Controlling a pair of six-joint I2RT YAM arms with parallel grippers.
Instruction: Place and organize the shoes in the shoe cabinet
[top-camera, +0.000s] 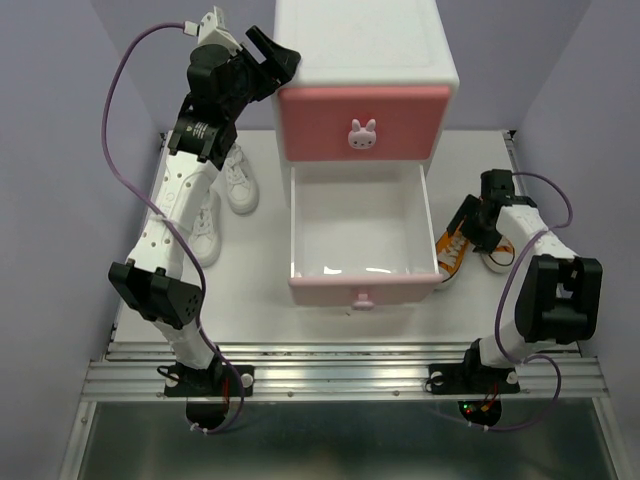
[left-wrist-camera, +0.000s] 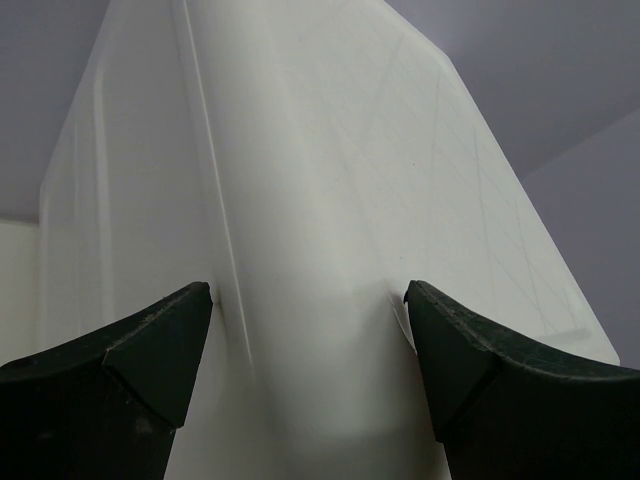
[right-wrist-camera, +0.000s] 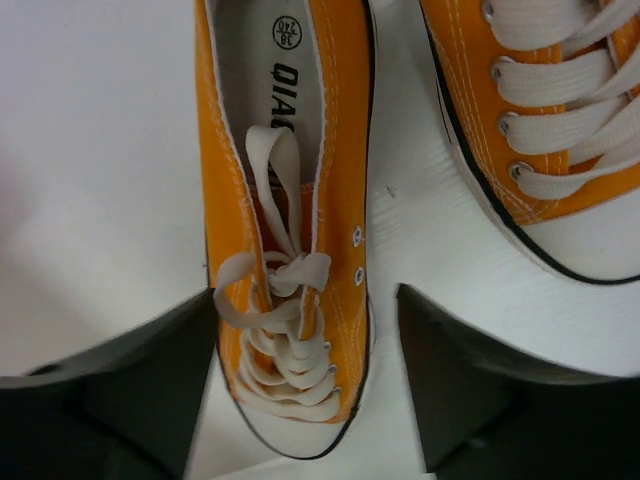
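My right gripper (right-wrist-camera: 305, 297) stands open astride one orange shoe (right-wrist-camera: 285, 190) on the bench (right-wrist-camera: 100, 150), right of the cabinet (top-camera: 365, 50). My left gripper (left-wrist-camera: 308, 298), open too, brackets the cabinet's left corner.

Orange sneaker (right-wrist-camera: 335, 200), insole (right-wrist-camera: 262, 100): round black stamp "38 / 240" at 12 o'clock; black lettering "QIA", remainder hidden by laces (right-wrist-camera: 285, 300), at the stamp's 6 o'clock.
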